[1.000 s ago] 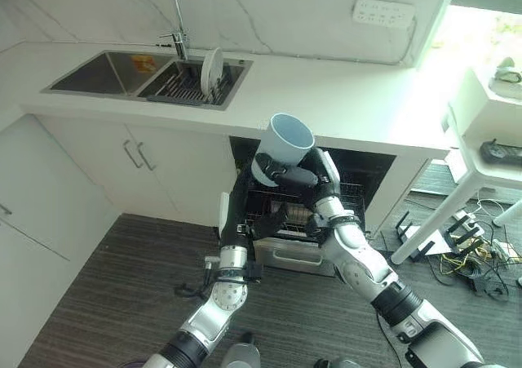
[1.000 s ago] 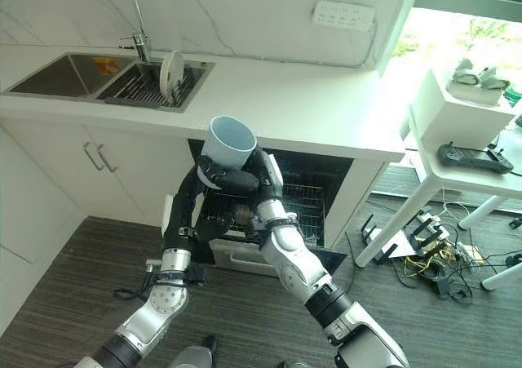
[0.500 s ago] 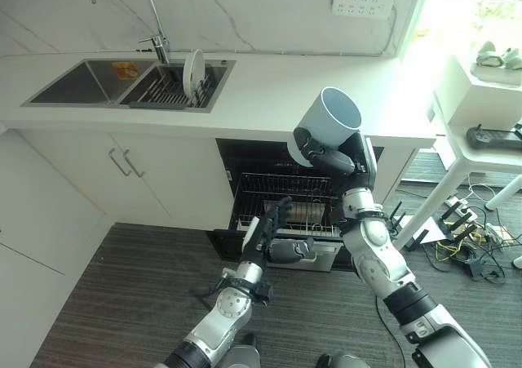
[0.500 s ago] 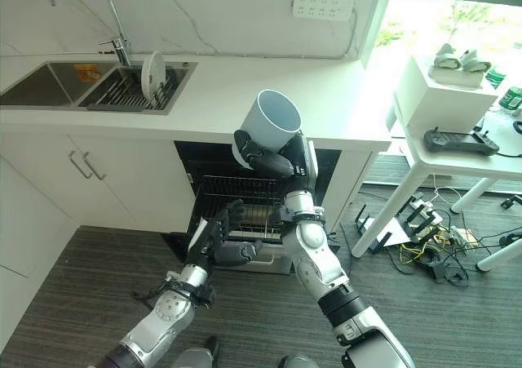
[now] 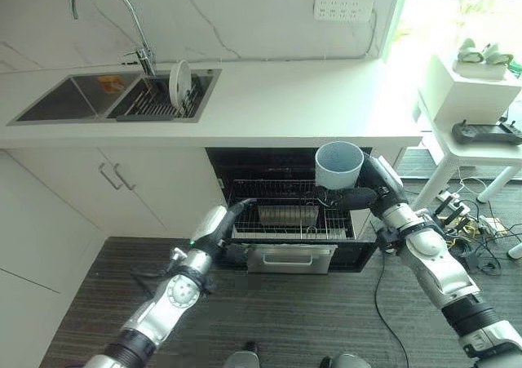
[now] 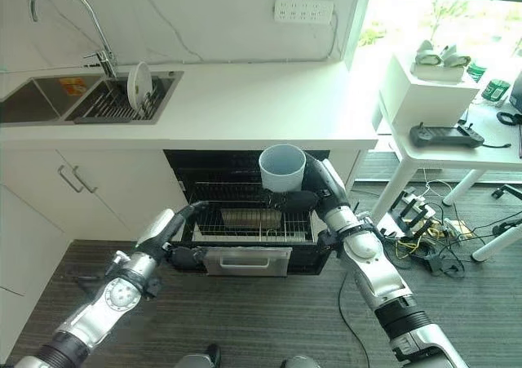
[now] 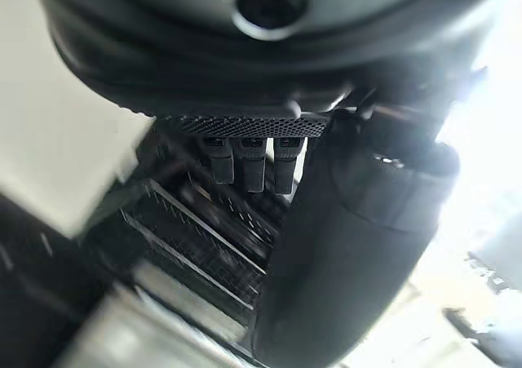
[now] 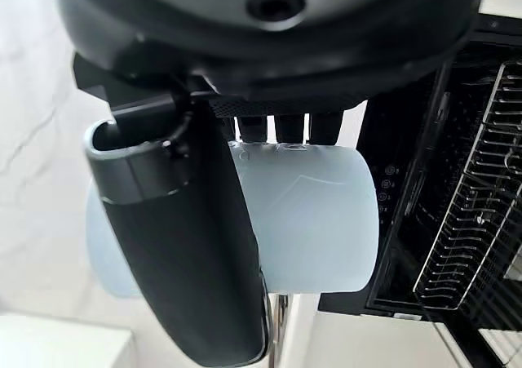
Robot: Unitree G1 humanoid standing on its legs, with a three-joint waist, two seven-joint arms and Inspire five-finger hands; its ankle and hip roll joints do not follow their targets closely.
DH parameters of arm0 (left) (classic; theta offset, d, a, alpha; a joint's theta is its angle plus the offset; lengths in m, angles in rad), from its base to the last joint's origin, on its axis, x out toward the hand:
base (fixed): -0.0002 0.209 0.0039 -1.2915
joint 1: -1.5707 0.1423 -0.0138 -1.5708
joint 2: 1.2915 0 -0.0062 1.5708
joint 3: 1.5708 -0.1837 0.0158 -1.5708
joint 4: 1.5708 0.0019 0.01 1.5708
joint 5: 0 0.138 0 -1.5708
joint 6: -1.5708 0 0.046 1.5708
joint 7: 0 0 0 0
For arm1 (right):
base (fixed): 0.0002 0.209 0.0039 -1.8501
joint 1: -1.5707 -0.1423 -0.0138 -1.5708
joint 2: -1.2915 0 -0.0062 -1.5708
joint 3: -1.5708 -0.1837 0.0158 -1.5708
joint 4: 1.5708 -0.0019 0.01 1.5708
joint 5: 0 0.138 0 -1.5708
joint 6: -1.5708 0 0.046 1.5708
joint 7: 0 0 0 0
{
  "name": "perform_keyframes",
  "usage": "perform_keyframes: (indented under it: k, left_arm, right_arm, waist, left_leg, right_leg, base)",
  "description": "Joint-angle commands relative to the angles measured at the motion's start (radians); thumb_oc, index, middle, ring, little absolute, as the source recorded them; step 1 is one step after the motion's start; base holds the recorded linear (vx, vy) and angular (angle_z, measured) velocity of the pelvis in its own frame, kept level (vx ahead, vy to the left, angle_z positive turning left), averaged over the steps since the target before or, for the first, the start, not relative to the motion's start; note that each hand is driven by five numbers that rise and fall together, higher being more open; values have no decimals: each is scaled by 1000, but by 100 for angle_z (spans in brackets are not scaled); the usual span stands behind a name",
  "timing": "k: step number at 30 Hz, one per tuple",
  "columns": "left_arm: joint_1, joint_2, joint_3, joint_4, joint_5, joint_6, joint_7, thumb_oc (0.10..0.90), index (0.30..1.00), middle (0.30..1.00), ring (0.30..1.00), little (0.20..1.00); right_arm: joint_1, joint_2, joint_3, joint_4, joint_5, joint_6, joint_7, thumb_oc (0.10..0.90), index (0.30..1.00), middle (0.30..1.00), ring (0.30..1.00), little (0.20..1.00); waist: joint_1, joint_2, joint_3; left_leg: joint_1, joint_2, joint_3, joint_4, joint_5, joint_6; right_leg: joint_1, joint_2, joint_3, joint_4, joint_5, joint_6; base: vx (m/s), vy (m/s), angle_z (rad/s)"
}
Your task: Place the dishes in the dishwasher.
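Right wrist view: right hand [image 8: 188, 246] fingers are clamped on the pale blue cup [image 5: 338, 165], now lowered over the dishwasher rack [image 5: 285, 221]; left hand [image 5: 214, 225] is out of view.

White marble wall [image 5: 245, 9] over white counter [image 5: 302, 99]; dark wood-grain floor [image 5: 326, 311]; bright window [image 6: 440, 9].

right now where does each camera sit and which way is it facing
Left eye view: head, looking down at the pulled-out dishwasher rack; both arms show.
Right eye view: same scene from slightly aside; shares the pale blue cup.
Left wrist view: on the left wrist, along the left hand toward the rack.
Right wrist view: on the right wrist, along the right hand gripping the cup.
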State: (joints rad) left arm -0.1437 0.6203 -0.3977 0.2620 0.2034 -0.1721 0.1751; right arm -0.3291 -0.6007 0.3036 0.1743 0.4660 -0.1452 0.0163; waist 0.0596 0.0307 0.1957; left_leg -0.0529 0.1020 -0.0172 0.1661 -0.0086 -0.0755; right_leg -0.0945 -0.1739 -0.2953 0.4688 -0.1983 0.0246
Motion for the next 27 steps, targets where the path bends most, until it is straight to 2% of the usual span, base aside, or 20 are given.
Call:
perform_keyframes:
  k: [1,4,7,10,11,13,17,20,21,27]
  left_arm:
    - [-87,23,15,-95,93,-61,10,800,900,900,900,900]
    - [-109,50,17,-103,120,-50,-2,800,900,900,900,900]
    - [-146,88,5,-88,157,-27,-61,800,900,900,900,900]
    - [-151,135,-24,-112,257,-14,-199,800,900,900,900,900]
    - [-169,176,-51,-124,274,-9,-278,800,900,900,900,900]
    - [-231,258,-102,-123,246,-28,-385,800,900,900,900,900]
    - [-297,338,-145,-135,185,-46,-519,800,900,900,900,900]
    - [-292,364,-137,-172,165,-44,-568,800,900,900,900,900]
    - [-280,369,-125,-192,162,-36,-589,800,900,900,900,900]
    - [-254,363,-91,-218,156,-14,-580,800,900,900,900,900]
  right_arm:
    - [-122,15,-81,-10,-35,-105,-18,400,300,300,300,300]
    - [-134,-3,-88,26,-37,-109,-19,400,300,300,300,300]
    - [-147,-28,-100,71,-34,-100,2,400,300,300,300,300]
    - [-142,-67,-109,107,-39,-87,13,400,300,300,300,300]
    - [-162,-91,-106,138,-46,-95,23,400,300,300,300,300]
    - [-232,-144,-82,216,-28,-116,47,400,300,300,300,300]
    - [-315,-190,-61,320,14,-135,41,400,300,300,300,300]
    - [-344,-205,-73,381,32,-135,42,400,300,300,300,300]
    - [-354,-211,-82,408,27,-136,47,400,300,300,300,300]
    - [-387,-213,-96,458,0,-128,78,400,300,300,300,300]
  waist:
    - [8,-18,-30]
    - [9,-17,-21]
    - [6,-14,-8]
    - [4,-4,-6]
    - [6,6,0]
    - [8,25,19]
    - [9,57,39]
    - [12,81,44]
    - [14,99,42]
    - [9,132,41]
  left_leg:
    - [-17,23,27,134,-200,10]
    - [-21,23,17,134,-201,8]
    - [-26,22,11,134,-203,6]
    - [-21,16,5,134,-203,3]
    - [-24,14,1,134,-199,1]
    - [-40,4,-9,134,-185,2]
    - [-52,-17,-24,134,-170,6]
    - [-53,-31,-31,134,-166,8]
    - [-54,-40,-33,134,-163,8]
    - [-56,-54,-27,134,-158,7]
  right_leg:
    - [84,17,102,-169,-21,73]
    - [79,18,101,-169,-21,74]
    - [72,19,103,-169,-19,81]
    - [76,16,103,-169,-18,88]
    - [76,11,98,-169,-17,90]
    - [70,5,92,-169,-9,92]
    - [73,-5,93,-169,-7,92]
    - [81,-14,94,-169,-9,95]
    - [85,-19,96,-169,-12,97]
    - [91,-30,103,-169,-21,101]
  base:
    - [91,11,2]
    - [13,-10,4]
    - [29,-35,3]
    - [90,-10,7]
    - [20,-3,5]
    - [-44,6,7]
    - [-18,21,13]
    - [48,83,13]
    - [62,129,12]
    - [43,95,8]
